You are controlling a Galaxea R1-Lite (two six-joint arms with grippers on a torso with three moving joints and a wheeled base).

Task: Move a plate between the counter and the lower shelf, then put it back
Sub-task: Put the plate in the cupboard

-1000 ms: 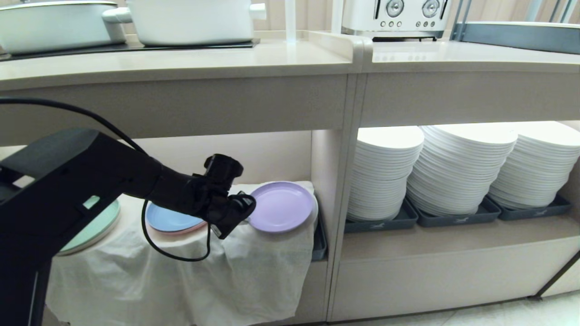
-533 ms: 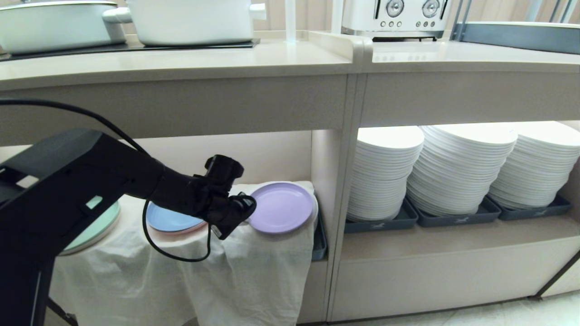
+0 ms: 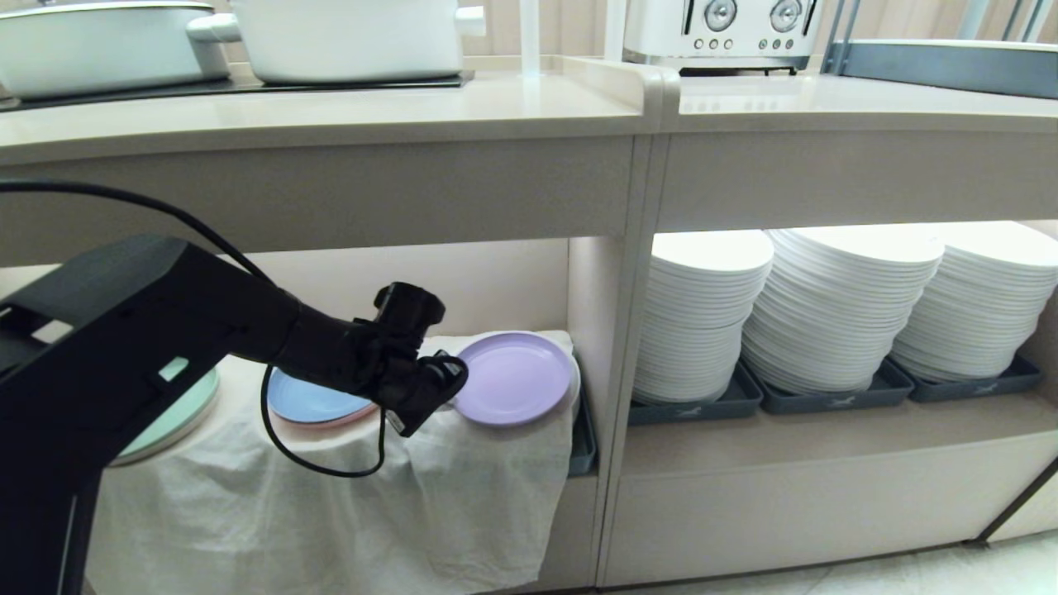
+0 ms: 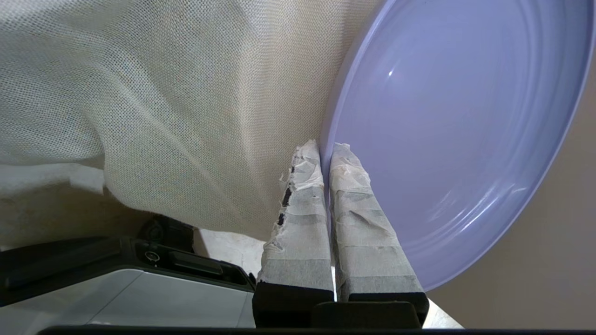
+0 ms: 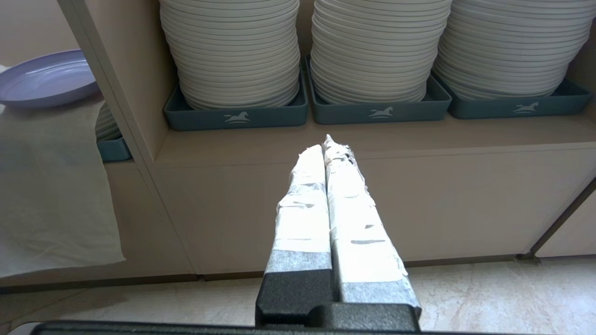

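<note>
Beige cabinetry fills the head view: the counter (image 3: 331, 111) runs across the top carrying two white pots (image 3: 347, 37) on a black cooktop, with a white toaster (image 3: 719, 33) on the adjoining worktop. Below, in the lower shelf (image 3: 496, 281), the left gripper (image 3: 450, 382) is clamped on the near left rim of the plate (image 3: 514, 378), which sits on the white cloth (image 3: 331, 496) draped over the stacks. Just behind the jaws lies a light blue plate (image 3: 310, 399), and farther off that side a mint green plate (image 3: 178, 413). Past the plate stands the divider panel (image 3: 616, 372), close to its far edge. Beyond it, three tall stacks of white plates (image 3: 835, 306) sit in dark trays (image 3: 826, 401).

Left wrist view now: taped fingers (image 4: 302, 209) pinch the lavender rim, one above and one beneath, cloth billowing beside them.

Right wrist view: the right gripper (image 5: 328, 142) hangs out in front of the cabinet, fingers pressed together on nothing, with the tray-held stacks straight ahead of the tips and the lavender plate off beyond the divider.

Against a second ago, arm and plate sit where they were; only the cloth's hanging edge has shifted a touch.
</note>
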